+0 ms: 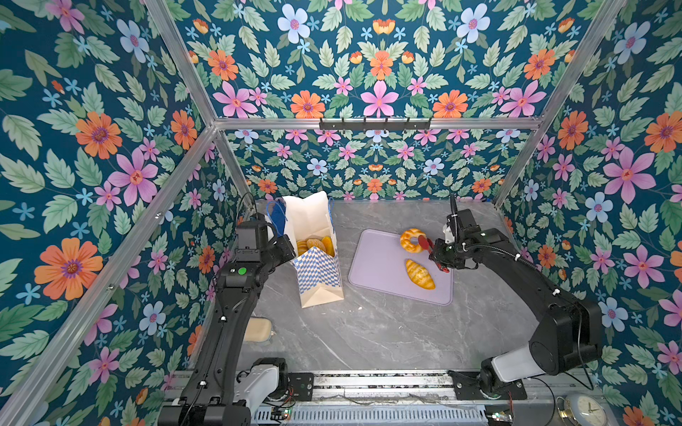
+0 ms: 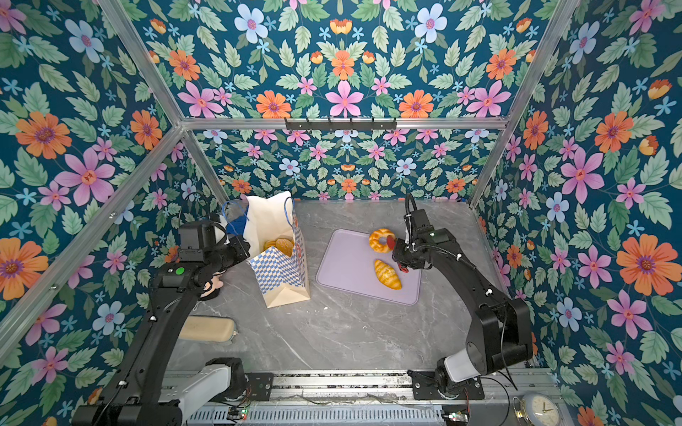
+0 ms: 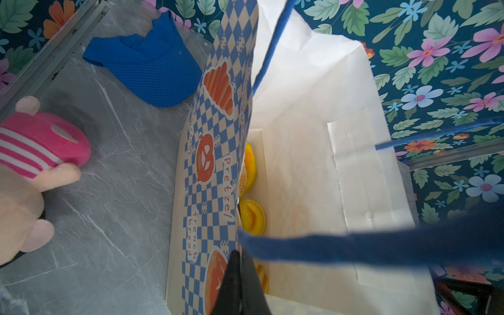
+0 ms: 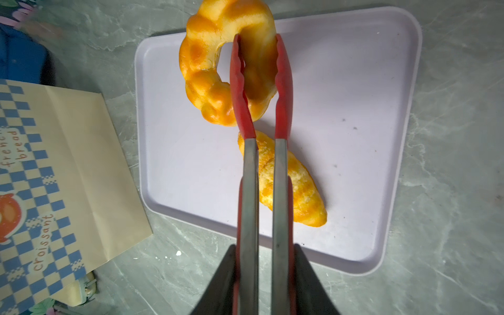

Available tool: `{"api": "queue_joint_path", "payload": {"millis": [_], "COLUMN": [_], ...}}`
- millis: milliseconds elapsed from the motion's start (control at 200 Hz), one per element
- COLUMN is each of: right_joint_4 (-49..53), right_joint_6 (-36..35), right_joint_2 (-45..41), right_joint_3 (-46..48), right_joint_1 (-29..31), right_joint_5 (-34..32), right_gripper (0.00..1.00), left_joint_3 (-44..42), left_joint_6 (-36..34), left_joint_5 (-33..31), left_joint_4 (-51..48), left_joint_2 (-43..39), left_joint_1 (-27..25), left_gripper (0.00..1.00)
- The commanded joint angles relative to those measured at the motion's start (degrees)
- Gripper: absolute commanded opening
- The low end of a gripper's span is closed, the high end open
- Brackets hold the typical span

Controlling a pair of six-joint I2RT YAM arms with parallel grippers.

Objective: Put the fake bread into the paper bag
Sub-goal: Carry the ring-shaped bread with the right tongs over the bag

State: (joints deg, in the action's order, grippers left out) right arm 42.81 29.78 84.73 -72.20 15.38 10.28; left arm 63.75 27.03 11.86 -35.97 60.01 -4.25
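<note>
My right gripper [image 4: 263,251] clenches the tongs [image 4: 282,109] pinching the doughnut [image 4: 201,81]; my left gripper [image 3: 237,261] clamps the bag [image 3: 218,122] rim. I should lift high and squeeze steadily.

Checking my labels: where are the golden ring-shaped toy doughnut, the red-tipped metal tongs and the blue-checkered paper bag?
ring doughnut [image 1: 405,239], in a top view, glazed band
tongs [image 4: 250,191], right wrist view, metal arm
paper bag [image 1: 317,270], in a top view, checkered front

The paper bag's [image 1: 317,273] front wall hides most of the bread [image 1: 314,244] inside (count unclear). Tongs [image 4: 249,191] cover part of the croissant [image 4: 305,191]. The plush doll [image 3: 32,169] is cut off at the left wrist view's edge.
</note>
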Motion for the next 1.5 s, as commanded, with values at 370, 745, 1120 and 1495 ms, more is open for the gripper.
{"api": "queue_joint_path", "payload": {"millis": [370,745,1120,1495], "right_joint_4": [1.11,3.89,5.51,4.1], "right_joint_6": [1.91,2.13,2.69,3.27], "right_joint_2": [-5.33,-7.61,-9.48,-11.13], "right_joint_3": [-3.25,-8.73,-14.32,-17.65], "right_joint_1": [0.83,3.46,6.86,8.49], "right_joint_5": [3.15,2.02,0.96,2.61], "right_gripper": [0.31,0.31,0.31,0.31], "left_joint_3": [2.76,2.7,1.99,1.66], "left_joint_6": [-0.04,-0.05,-0.04,0.13], "left_joint_5": [-1.11,-1.14,-0.74,-0.7], "left_joint_4": [-1.65,-2.09,-1.65,-1.37], "left_joint_2": [-0.55,-0.71,-0.95,-1.04], "left_joint_1": [0.02,-0.01,0.03,-0.01], "left_gripper": [0.22,0.11,0.02,0.02]}}
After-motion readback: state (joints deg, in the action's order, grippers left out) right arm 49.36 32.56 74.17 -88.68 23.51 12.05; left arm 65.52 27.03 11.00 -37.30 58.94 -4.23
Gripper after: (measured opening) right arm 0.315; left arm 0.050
